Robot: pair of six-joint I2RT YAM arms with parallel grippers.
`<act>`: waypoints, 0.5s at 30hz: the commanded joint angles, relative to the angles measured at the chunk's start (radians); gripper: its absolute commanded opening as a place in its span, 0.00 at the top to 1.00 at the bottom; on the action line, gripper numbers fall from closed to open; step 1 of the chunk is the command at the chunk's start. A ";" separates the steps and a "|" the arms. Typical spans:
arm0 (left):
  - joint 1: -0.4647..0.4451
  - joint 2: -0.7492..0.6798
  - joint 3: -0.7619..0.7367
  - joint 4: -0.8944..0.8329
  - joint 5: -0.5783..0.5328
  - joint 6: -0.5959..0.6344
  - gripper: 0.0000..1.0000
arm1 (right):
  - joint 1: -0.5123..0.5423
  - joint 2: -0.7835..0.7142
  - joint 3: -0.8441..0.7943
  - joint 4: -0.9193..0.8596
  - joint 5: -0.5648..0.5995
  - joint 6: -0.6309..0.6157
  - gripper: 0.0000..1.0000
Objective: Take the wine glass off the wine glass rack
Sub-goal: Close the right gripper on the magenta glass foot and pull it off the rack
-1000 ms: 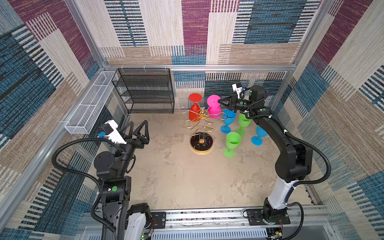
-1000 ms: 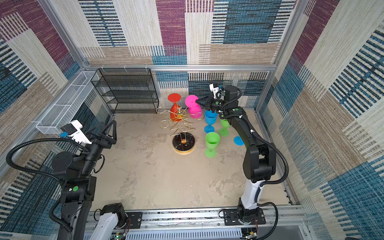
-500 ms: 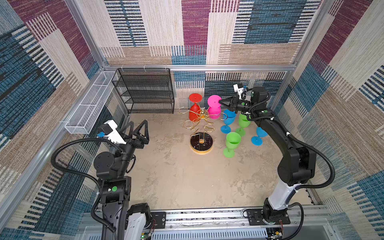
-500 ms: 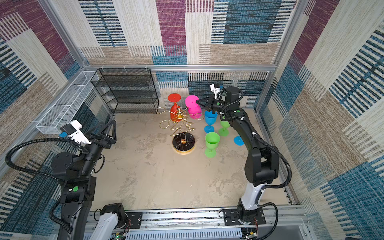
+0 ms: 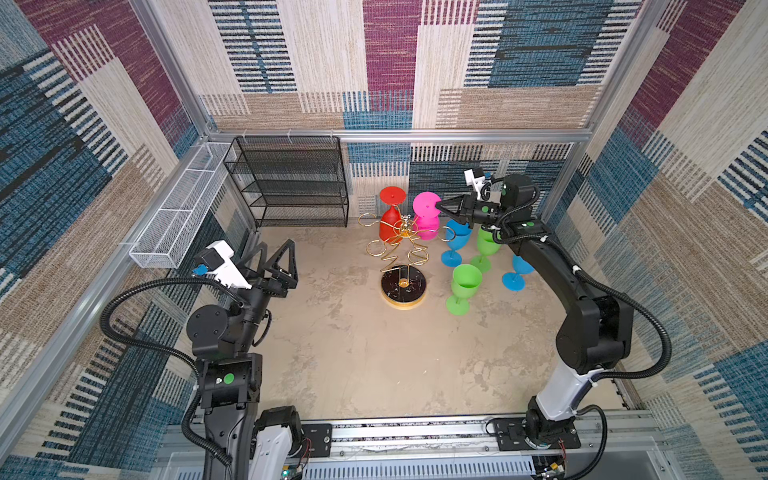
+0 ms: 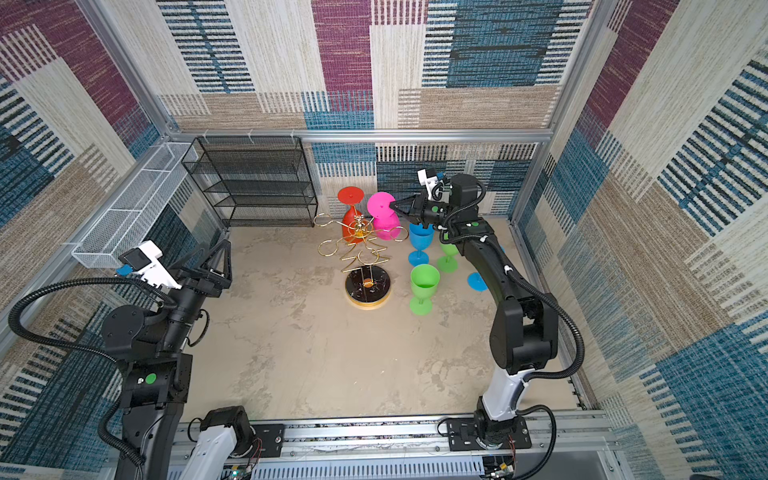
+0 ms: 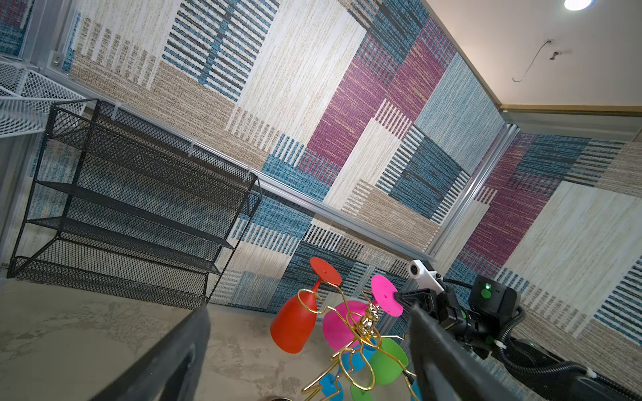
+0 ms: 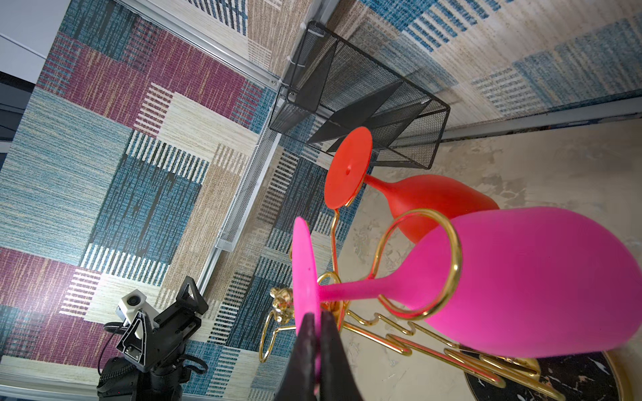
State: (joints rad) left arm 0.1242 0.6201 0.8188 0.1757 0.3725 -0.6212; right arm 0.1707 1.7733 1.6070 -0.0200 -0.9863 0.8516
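Note:
The gold wine glass rack stands mid-table on its round black base. A pink wine glass hangs upside down in one ring, its foot uppermost. My right gripper is shut on the edge of that pink foot. A red wine glass hangs beside it. My left gripper is open and holds nothing, well left of the rack.
Two green glasses and two blue ones stand upright just right of the rack, under my right arm. A black mesh shelf unit is at the back. A white mesh basket hangs on the left wall.
The right arm's elbow has shifted slightly to the right while its gripper stays shut on the pink foot. The left arm has not moved.

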 commanded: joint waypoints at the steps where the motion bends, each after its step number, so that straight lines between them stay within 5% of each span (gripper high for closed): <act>1: 0.001 -0.004 -0.001 0.028 0.002 -0.006 0.09 | 0.004 -0.004 -0.002 0.034 -0.012 0.002 1.00; 15: 0.000 -0.011 -0.013 0.034 0.000 -0.010 0.09 | 0.007 -0.075 -0.084 0.024 0.014 -0.017 1.00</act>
State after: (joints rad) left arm 0.1242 0.6102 0.8093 0.1768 0.3725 -0.6243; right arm 0.1772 1.7138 1.5257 -0.0216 -0.9836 0.8463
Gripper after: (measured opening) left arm 0.910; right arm 0.064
